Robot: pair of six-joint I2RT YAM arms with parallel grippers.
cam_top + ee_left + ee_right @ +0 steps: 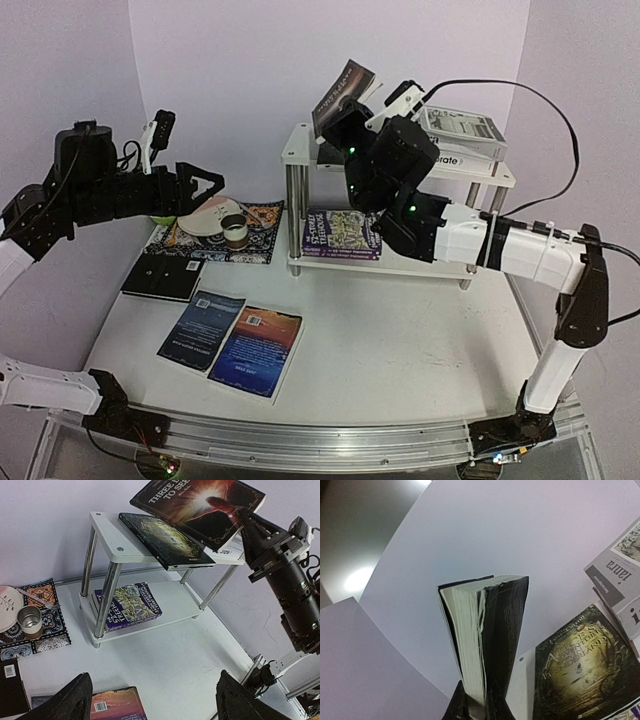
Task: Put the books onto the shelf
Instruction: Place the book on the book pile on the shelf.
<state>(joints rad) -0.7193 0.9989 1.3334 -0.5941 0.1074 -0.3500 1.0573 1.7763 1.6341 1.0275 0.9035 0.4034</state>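
Observation:
My right gripper (352, 125) (480, 706) is shut on a black book (343, 92) (200, 505) (487, 630), holding it tilted above the left end of the shelf (300, 142) (106, 534). A dark green book (165, 540) (575, 670) lies on the top board. To its right lies the grey-white "janra" book (460, 125) (612, 572) on a thick white one (458, 158). A purple paperback (343, 233) (129, 605) lies on the lower board. A black book (163, 277) and two blue books (202, 328) (256, 350) lie on the table. My left gripper (205, 185) (153, 677) hovers open and holds nothing.
A patterned placemat (262, 215) (42, 587) left of the shelf carries a plate (212, 215), a small cup (234, 231) (30, 620) and a fork. The right arm's cable arcs over the shelf's right end. Purple walls close in behind and at both sides.

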